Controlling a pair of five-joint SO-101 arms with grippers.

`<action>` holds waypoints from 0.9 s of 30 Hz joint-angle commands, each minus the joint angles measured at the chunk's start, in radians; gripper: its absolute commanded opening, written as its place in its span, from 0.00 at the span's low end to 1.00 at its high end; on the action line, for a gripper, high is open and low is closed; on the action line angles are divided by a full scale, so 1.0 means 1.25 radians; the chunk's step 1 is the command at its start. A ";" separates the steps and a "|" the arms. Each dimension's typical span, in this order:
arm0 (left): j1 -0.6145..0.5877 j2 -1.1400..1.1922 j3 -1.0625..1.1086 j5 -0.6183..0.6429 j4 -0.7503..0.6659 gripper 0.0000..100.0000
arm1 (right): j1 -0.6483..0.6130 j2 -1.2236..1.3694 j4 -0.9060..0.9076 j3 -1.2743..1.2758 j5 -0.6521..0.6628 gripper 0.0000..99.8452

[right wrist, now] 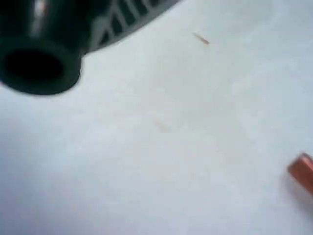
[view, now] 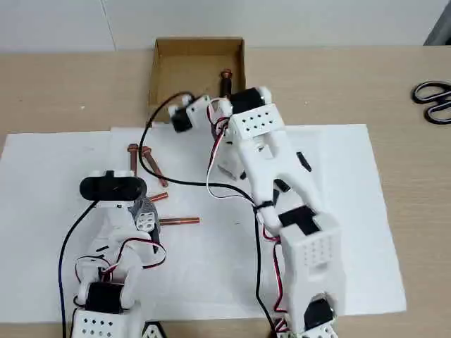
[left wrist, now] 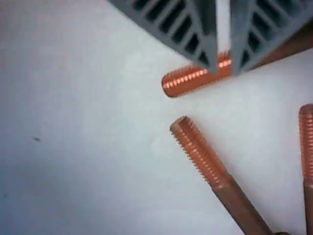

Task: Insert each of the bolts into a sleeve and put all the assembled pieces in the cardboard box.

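Note:
My left gripper (left wrist: 222, 61) is over a copper bolt (left wrist: 190, 79), whose threaded end sticks out past the grey fingers (left wrist: 193, 34). In the high view this gripper (view: 146, 209) is low over the white paper and that bolt (view: 159, 197). Two more bolts (view: 132, 158) (view: 152, 165) lie ahead of it, and another bolt (view: 180, 221) lies to its right. My right gripper (right wrist: 73, 44) holds a black sleeve (right wrist: 39, 68) above the paper, close to the cardboard box (view: 169, 56). A bolt in a dark sleeve (view: 225, 81) lies at the box's right wall.
The white paper sheet (view: 331, 155) covers most of the table between the arms. Scissors (view: 433, 101) lie at the far right on bare wood. Black and red cables (view: 190, 184) trail across the paper between the two arms.

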 commanded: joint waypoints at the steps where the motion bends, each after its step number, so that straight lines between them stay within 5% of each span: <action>1: 0.004 -0.007 -0.004 -0.001 -0.025 0.01 | 0.018 -0.105 0.020 -0.033 -0.075 0.00; 10: 0.002 -0.006 -0.082 -0.001 0.006 0.01 | 0.148 -0.219 0.031 0.131 -0.209 0.00; 27: -0.004 0.002 -0.379 -0.053 0.205 0.01 | 0.414 -0.667 0.013 0.690 -0.180 0.00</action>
